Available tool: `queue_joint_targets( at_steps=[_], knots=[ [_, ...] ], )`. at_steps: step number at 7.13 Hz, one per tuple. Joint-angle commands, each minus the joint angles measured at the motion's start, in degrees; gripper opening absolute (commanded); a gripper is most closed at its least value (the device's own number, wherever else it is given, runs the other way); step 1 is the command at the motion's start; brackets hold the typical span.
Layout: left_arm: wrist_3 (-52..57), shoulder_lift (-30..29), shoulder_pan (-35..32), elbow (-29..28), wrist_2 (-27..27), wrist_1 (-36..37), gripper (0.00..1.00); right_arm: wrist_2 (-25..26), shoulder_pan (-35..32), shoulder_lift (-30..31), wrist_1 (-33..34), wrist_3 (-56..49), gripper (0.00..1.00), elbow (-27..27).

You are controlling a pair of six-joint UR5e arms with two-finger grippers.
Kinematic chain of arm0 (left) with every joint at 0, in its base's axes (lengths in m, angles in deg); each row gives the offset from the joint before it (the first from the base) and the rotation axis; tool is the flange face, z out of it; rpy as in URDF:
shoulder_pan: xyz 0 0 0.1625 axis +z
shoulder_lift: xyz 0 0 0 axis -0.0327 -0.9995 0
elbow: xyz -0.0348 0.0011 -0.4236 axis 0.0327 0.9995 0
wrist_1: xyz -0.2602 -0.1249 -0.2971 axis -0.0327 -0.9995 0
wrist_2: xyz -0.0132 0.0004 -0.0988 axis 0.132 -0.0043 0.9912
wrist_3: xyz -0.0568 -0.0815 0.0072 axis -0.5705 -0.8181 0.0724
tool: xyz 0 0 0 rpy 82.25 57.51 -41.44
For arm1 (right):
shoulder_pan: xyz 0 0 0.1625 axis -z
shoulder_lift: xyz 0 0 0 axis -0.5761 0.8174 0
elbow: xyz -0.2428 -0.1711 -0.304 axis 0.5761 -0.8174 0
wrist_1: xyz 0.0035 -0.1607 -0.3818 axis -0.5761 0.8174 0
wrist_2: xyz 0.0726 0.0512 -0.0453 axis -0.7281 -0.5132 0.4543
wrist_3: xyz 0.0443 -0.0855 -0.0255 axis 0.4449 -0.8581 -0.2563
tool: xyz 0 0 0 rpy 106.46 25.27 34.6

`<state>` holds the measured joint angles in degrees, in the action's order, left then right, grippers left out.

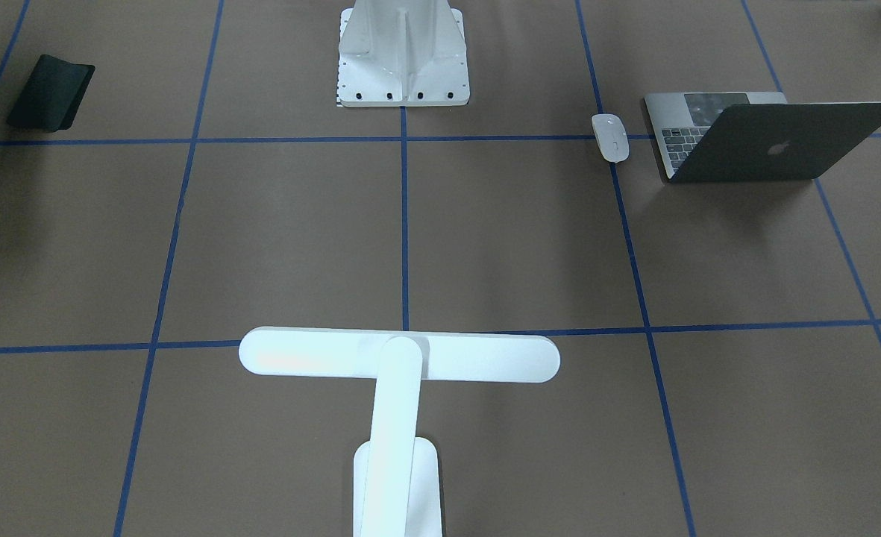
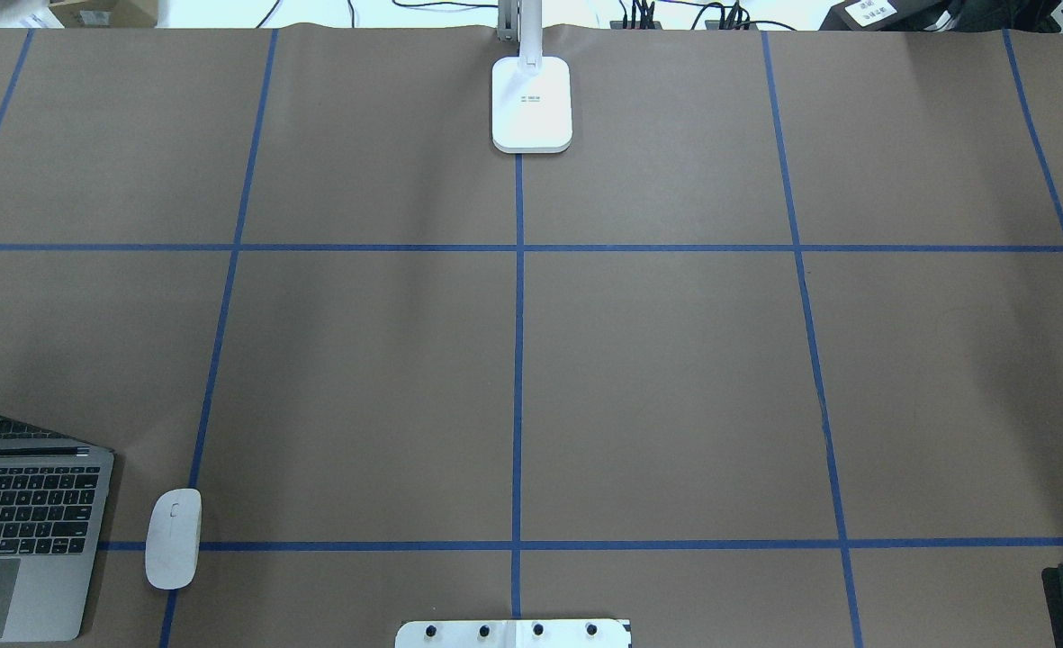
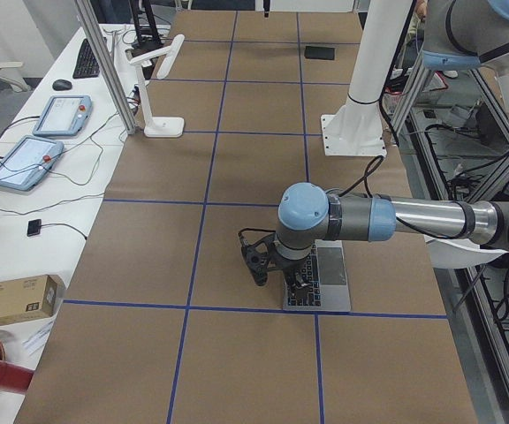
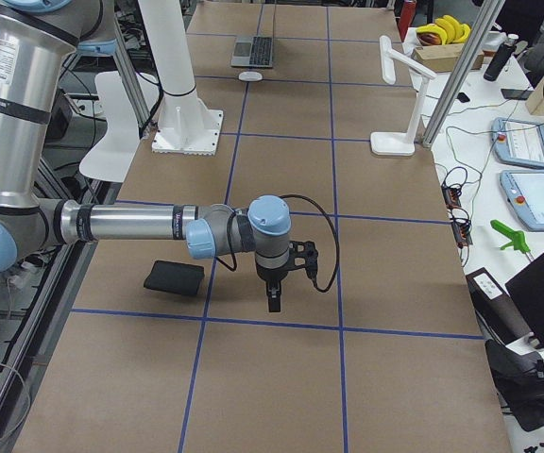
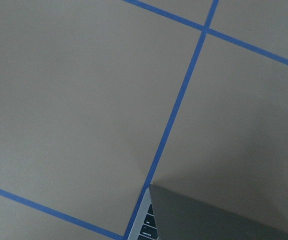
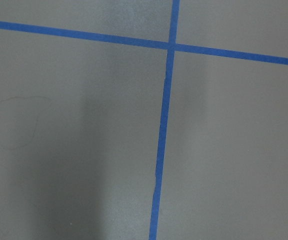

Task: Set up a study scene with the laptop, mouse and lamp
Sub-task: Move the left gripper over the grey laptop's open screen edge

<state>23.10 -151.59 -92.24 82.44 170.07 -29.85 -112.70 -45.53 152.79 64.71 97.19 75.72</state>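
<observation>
The mouse [image 1: 610, 137] lies just beside the open laptop [image 1: 768, 138], with the lamp [image 1: 399, 358] well apart. The left gripper [image 3: 277, 272] hangs by the laptop. Both it and the right gripper [image 4: 273, 300] stand wide open.

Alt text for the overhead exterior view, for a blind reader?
Open laptop at the lower left edge of a brown, blue-taped table, white mouse just right of it, lamp base at top centre, bolted white pedestal at bottom centre.
</observation>
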Motion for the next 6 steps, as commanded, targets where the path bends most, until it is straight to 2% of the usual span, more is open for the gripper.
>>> queue_joint_targets(
  at_steps=[1, 5, 6],
  knots=[
    [-10.2, 0.1, 0.1, 0.7, 2.6, -0.1, 1.0, -1.6, -0.1, 2.7, -3.1, 0.2, 1.0, 0.0],
    [-29.6, 1.3, 0.2, 3.9, 3.7, -1.7, 1.0, -2.8, -0.1, 4.1, -4.9, 0.5, 1.0, 0.0],
    [-30.8, 1.8, 0.4, 3.9, 3.7, -1.9, 1.0, -2.9, -0.1, 4.3, -4.9, 0.3, 1.0, 0.0]
  ],
)
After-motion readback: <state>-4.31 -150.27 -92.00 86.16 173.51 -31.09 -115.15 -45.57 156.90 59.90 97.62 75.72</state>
